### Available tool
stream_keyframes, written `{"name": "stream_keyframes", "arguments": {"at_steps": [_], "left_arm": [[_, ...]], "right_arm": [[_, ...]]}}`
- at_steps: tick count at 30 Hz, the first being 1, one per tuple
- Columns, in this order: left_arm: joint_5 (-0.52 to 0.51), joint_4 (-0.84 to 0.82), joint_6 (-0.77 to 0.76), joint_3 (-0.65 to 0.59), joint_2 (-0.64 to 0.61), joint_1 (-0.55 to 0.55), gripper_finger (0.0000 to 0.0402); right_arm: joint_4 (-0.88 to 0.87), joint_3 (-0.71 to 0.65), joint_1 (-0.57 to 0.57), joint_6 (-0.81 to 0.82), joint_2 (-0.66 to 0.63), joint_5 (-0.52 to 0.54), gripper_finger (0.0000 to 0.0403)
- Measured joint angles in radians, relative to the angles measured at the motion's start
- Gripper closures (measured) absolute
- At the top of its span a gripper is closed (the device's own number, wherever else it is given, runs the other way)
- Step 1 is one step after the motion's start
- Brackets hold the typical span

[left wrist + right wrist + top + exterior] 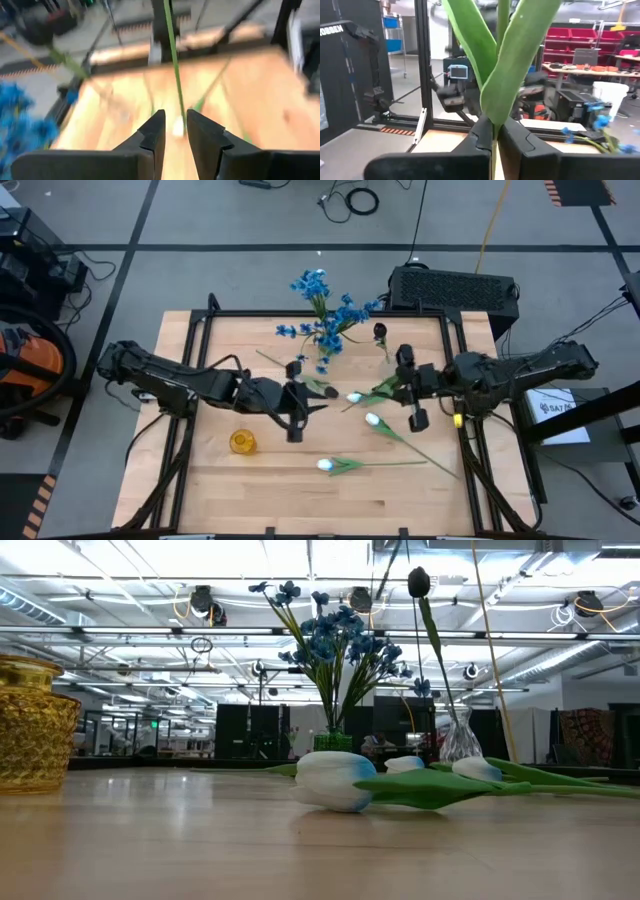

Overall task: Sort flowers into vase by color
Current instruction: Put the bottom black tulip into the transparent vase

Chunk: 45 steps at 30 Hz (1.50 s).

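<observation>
My right gripper (492, 122), at the table's right (393, 387), is shut on a green flower stem with two broad leaves (485, 55); its bloom is out of view. The same stem (172, 65) runs down into the gap of my open left gripper (174, 117), which stands mid-table (315, 396). Three white tulips (355, 396) (372, 420) (325, 465) lie on their sides on the table. Blue flowers (335, 640) stand in a green vase, and a dark tulip (418, 582) stands in a clear vase (458, 740). A yellow glass vase (242, 442) stands near left. My right gripper pinches the stem between its two fingers where the leaves branch off (493, 131). The fingers come level from the table's right and lie across the stem. The stem stands about upright, leaves rising above the fingers, the rest hanging below. My left gripper: whether a finger (200, 135) touches the stem, I cannot tell.
A black box (455, 288) sits behind the table's far right corner. A black frame (330, 312) edges the table's far side. Bare wood lies along the near edge (300, 505).
</observation>
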Motion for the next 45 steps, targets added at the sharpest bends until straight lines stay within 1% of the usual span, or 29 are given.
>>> {"name": "stream_keyframes", "arguments": {"at_steps": [2,4,6,9,12,15,17,21,23,25,28,33,36,40,45], "left_arm": [[-0.018,-0.093,-0.007,0.000,-0.004,-0.004,0.0314],[-0.030,-0.184,-0.033,0.000,-0.004,-0.005,0.0314],[-0.031,-0.252,-0.095,-0.008,0.004,-0.005,0.0314],[-0.028,-0.333,-0.156,-0.059,0.014,-0.005,0.0314],[-0.034,-0.310,-0.156,-0.132,0.013,-0.007,0.0314],[-0.088,-0.316,-0.155,-0.196,0.014,-0.004,0.0314],[-0.123,-0.302,-0.151,-0.234,0.013,0.005,0.0314],[-0.142,-0.209,-0.066,-0.319,0.013,0.045,0.0313],[-0.142,-0.132,-0.025,-0.360,0.013,0.072,0.0313],[-0.136,-0.067,-0.011,-0.394,0.013,0.100,0.0313],[-0.100,0.007,0.002,-0.424,0.013,0.137,0.0313],[-0.087,0.044,0.024,-0.438,0.013,0.179,0.0313],[-0.079,0.050,0.045,-0.449,0.013,0.200,0.0313],[-0.051,0.077,0.035,-0.482,0.013,0.215,0.0313],[-0.026,0.113,0.030,-0.517,0.013,0.220,0.0313]], "right_arm": [[-0.045,0.004,0.000,-0.002,-0.037,0.047,0.0398],[-0.130,0.004,0.000,-0.002,-0.075,0.114,0.0395],[-0.206,0.004,0.000,-0.001,-0.118,0.182,0.0395],[-0.275,0.004,0.000,0.009,-0.188,0.276,0.0395],[-0.333,0.003,0.000,0.030,-0.250,0.352,0.0395],[-0.418,0.003,-0.001,0.067,-0.302,0.383,0.0395],[-0.492,0.003,0.000,0.102,-0.325,0.431,0.0395],[-0.617,0.001,-0.008,0.168,-0.352,0.598,0.0395],[-0.649,0.001,-0.024,0.188,-0.357,0.659,0.0395],[-0.651,0.001,-0.048,0.193,-0.357,0.673,0.0395],[-0.638,0.001,-0.091,0.190,-0.355,0.670,0.0395],[-0.635,-0.002,-0.170,0.190,-0.351,0.662,0.0395],[-0.603,-0.026,-0.209,0.198,-0.347,0.625,0.0395],[-0.540,-0.076,-0.251,0.201,-0.341,0.562,0.0394],[-0.515,-0.112,-0.286,0.208,-0.339,0.560,0.0394]]}}
